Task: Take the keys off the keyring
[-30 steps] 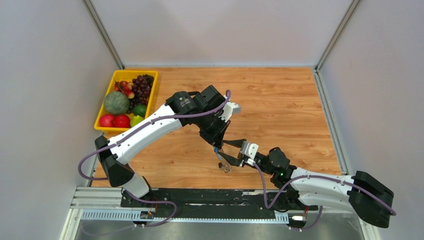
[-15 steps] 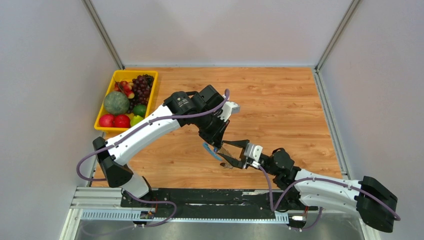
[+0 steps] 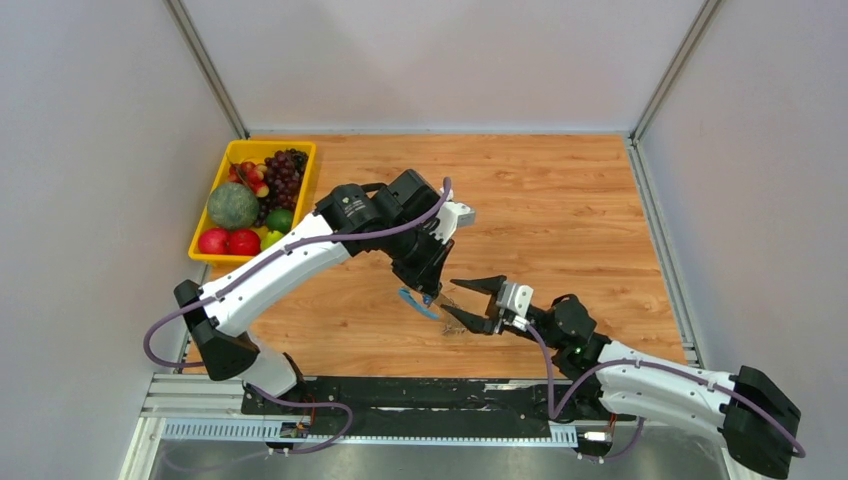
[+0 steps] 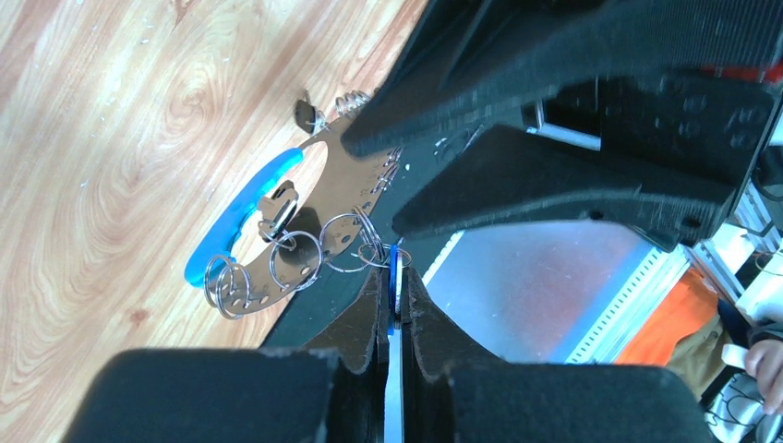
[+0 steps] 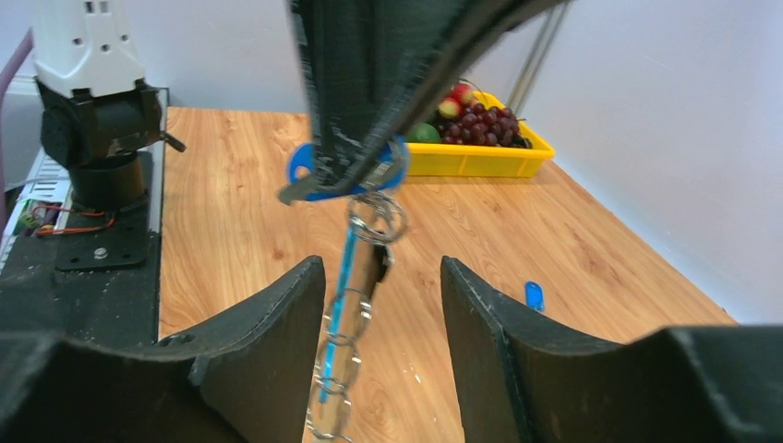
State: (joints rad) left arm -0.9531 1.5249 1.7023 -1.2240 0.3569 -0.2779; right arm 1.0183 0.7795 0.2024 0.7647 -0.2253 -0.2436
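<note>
Here the left gripper (image 4: 395,277) pinches a blue key (image 5: 399,171); the keyring (image 4: 242,210) hangs twelve-to-six, between the spread fingers of the nearer right gripper (image 5: 380,268).

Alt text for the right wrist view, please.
The left tool, shut on a blue-headed key, dangles the keyring between the fingers of the open right tool. A loose blue key lies on the wooden table; a yellow fruit tray sits behind.
</note>
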